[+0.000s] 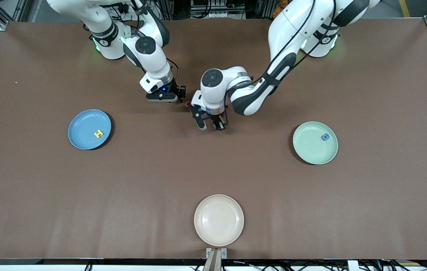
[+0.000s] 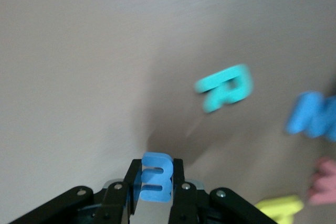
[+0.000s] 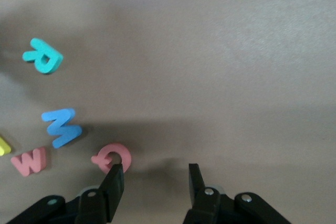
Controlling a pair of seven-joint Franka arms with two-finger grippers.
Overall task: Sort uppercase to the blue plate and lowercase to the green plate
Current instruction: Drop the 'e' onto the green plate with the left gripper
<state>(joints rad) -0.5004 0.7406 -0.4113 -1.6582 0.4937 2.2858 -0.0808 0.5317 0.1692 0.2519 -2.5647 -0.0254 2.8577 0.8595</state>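
Observation:
My left gripper is shut on a small blue letter, held over bare table beside the loose letters. On the table near it lie the teal R, blue W, red w and a yellow letter. My right gripper is open and low over the table, with the red Q just outside one fingertip. A yellow H lies on the blue plate. A small blue letter lies on the green plate.
A cream plate sits near the table's front edge, nearest the front camera. The two arms' hands are close together over the middle of the table and hide the loose letters in the front view.

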